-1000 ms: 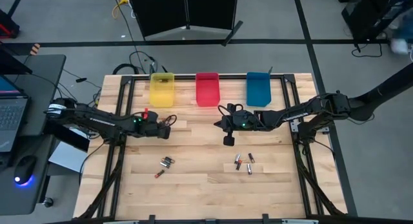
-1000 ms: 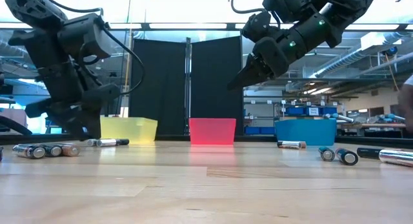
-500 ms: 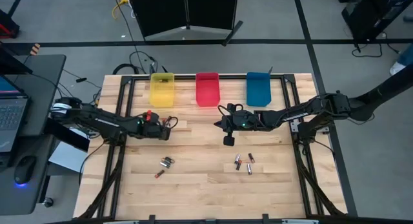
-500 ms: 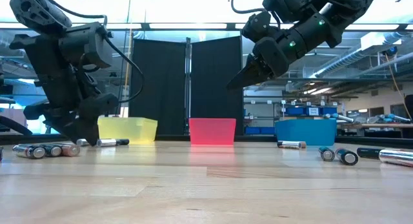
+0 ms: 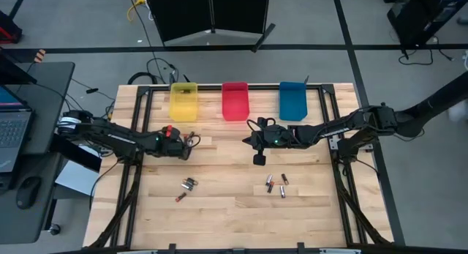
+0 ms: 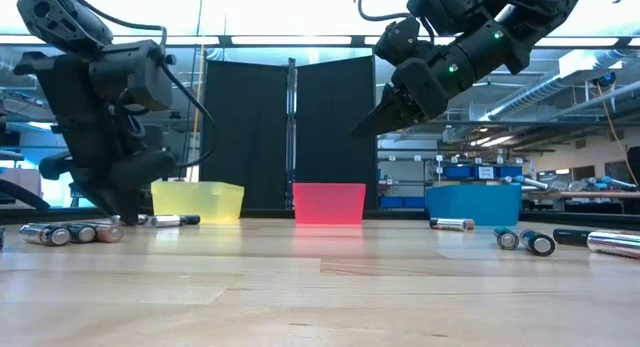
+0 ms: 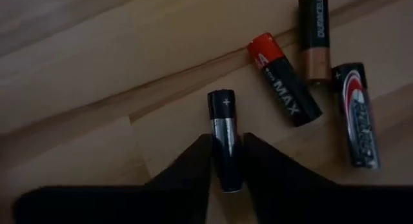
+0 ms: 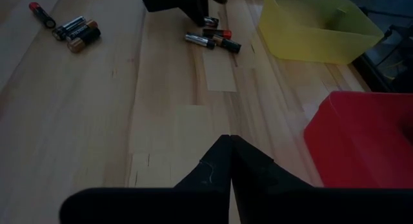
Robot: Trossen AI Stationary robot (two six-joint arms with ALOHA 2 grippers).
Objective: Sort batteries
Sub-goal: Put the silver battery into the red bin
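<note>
Since a second ago my left pincer (image 7: 226, 169) has dropped to the desk (image 5: 227, 203) just in front of the yellow bin (image 5: 184, 102), fingers now straddling a dark battery (image 7: 224, 130), touching but not lifted; my right pincer (image 8: 230, 150) hasn't moved, pressed together and empty, hovering in front of the red bin (image 5: 235, 100). Sorting looks barely begun: I can see only one dark cell in the bins, in the yellow one, and loose batteries (image 5: 276, 184) lie farther from the yellow bin, toward the desk's near edge. Three neighbours (image 7: 284, 88) crowd the gripped cell; straight up is open room.

Robotics lab: shelving (image 6: 470, 177), laptop desk (image 5: 29, 115), cables.
</note>
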